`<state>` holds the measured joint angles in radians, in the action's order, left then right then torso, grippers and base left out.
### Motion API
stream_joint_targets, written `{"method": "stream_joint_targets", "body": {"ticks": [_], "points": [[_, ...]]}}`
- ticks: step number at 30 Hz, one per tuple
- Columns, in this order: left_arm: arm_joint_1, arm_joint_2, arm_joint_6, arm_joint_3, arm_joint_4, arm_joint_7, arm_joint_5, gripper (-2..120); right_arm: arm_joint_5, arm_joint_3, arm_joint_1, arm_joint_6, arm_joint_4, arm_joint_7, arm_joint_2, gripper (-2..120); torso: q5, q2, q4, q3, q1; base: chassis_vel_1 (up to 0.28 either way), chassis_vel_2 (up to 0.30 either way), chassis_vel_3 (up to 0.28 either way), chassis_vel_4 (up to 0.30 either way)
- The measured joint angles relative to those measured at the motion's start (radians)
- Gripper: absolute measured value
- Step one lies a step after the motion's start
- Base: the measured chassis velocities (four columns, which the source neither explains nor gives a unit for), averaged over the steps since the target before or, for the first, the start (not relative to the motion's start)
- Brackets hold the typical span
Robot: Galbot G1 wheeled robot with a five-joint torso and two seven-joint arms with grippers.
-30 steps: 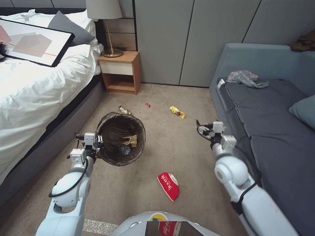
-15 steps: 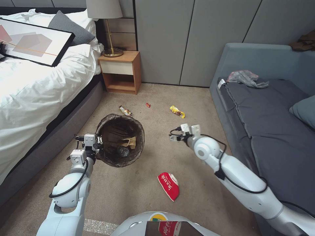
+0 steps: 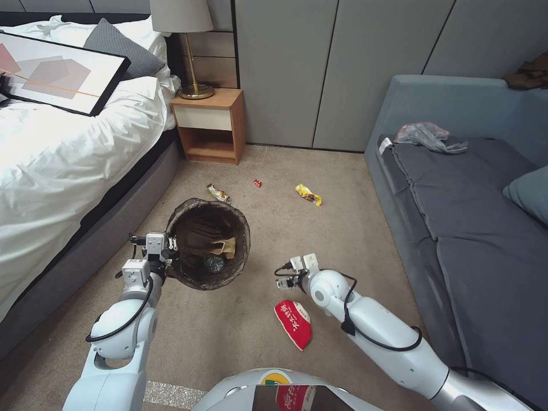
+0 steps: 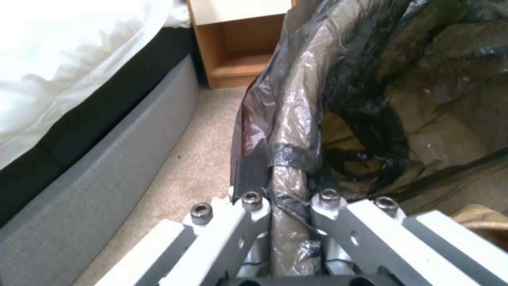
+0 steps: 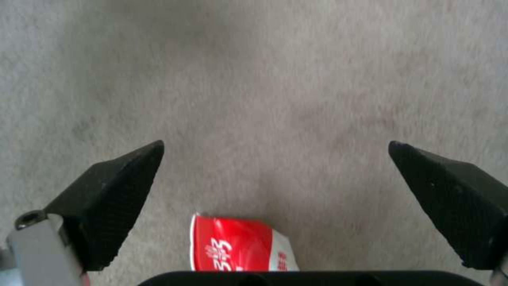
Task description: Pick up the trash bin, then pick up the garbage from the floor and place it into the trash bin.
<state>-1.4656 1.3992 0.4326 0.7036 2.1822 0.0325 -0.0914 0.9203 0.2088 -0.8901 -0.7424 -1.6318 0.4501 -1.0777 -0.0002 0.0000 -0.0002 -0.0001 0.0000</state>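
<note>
Above the carpet beside the bed, the right gripper (image 3: 288, 278) hangs spread wide and empty over the red-and-white packet (image 3: 294, 323), while the left gripper (image 4: 288, 206) is clamped on the trash bin (image 3: 209, 242) rim.

Risk, as I judge it: the packet sits at the edge of the right wrist view, off-centre, so a straight descent could close on carpet or crumple 1 corner. The left wrist view shows the liner pinched between the jaws; the head view shows 3 more wrappers (image 3: 308, 194) beyond the bin.
</note>
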Motion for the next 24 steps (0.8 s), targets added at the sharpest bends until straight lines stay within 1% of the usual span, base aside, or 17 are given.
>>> {"method": "stream_joint_targets", "body": {"ticks": [8, 10, 16, 24], "points": [[0.002, 0.003, -0.001, -0.004, -0.005, 0.001, 0.000, 3, -0.019, -0.010, -0.040, 0.003, 0.014, -0.006, -0.010, 100, 0.0000, 0.000, 0.0001, 0.000, 0.000, 0.000, 0.000, 0.000, 0.000], [0.004, 0.002, -0.002, -0.005, -0.008, 0.001, 0.000, 3, -0.053, -0.012, -0.074, 0.004, 0.017, -0.017, -0.024, 100, 0.0000, 0.000, 0.0001, 0.000, 0.000, 0.000, 0.000, 0.000, 0.000], [0.004, 0.000, -0.005, -0.005, -0.010, 0.003, 0.000, 3, -0.093, -0.014, -0.110, 0.007, 0.041, -0.031, -0.045, 100, 0.0000, 0.000, 0.0003, 0.000, 0.000, 0.000, 0.000, 0.000, 0.000], [0.004, -0.002, -0.006, -0.006, -0.015, 0.004, -0.001, 3, -0.125, -0.021, -0.133, 0.017, 0.079, -0.050, -0.070, 100, 0.0000, 0.000, 0.0001, 0.000, 0.000, 0.000, 0.000, 0.000, 0.000]]}}
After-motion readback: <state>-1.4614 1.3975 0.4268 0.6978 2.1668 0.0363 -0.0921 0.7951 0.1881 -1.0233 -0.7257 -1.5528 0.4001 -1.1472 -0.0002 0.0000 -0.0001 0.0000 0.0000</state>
